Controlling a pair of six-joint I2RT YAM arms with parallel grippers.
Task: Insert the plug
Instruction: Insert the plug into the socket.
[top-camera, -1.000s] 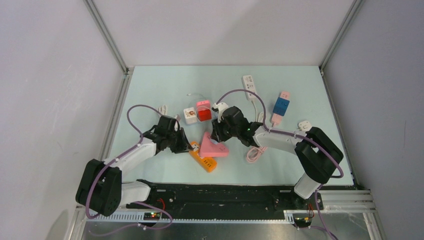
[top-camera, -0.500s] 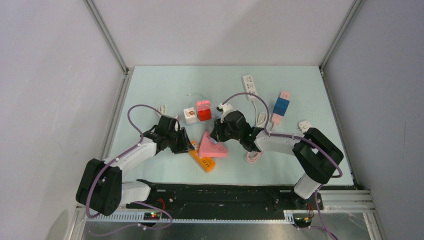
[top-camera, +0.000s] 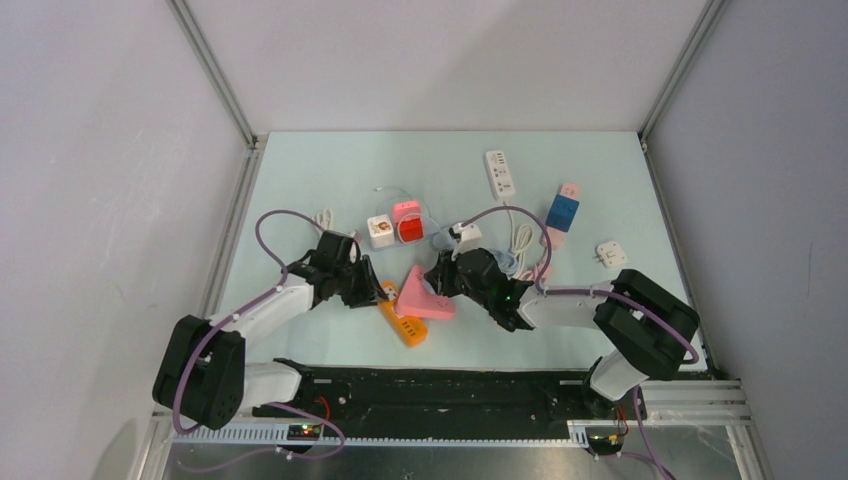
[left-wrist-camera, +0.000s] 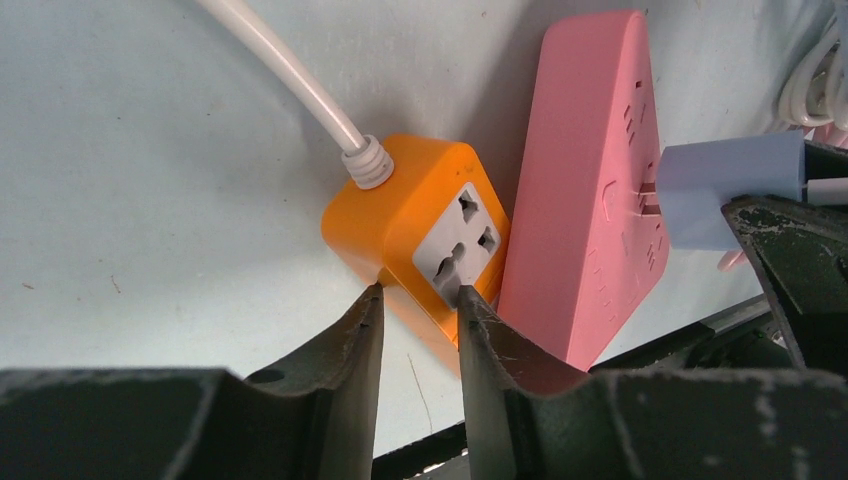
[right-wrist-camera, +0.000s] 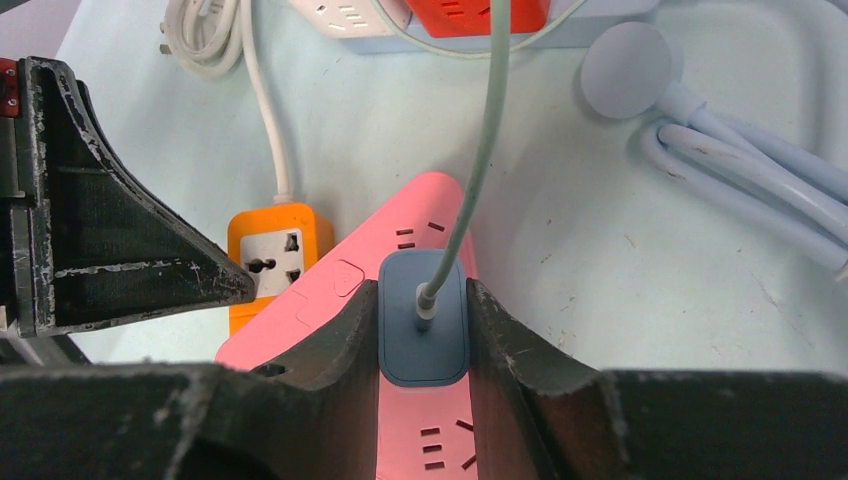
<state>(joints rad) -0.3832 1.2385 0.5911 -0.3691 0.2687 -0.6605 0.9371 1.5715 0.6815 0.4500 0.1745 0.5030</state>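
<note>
1. Right gripper (right-wrist-camera: 422, 292): its jaws are pinching the blue plug (right-wrist-camera: 422, 345) by its two sides.
2. Blue plug: it is sitting over the face of the pink power strip (left-wrist-camera: 570, 200), its prongs reaching the slots. In the left wrist view the plug body is standing slightly off the face.
3. Left gripper (left-wrist-camera: 418, 295): its jaws are closing around one end of the orange power strip (left-wrist-camera: 400, 220).
4. Orange power strip: it is lying on the table (left-wrist-camera: 150, 150), touching the pink power strip's edge.
</note>
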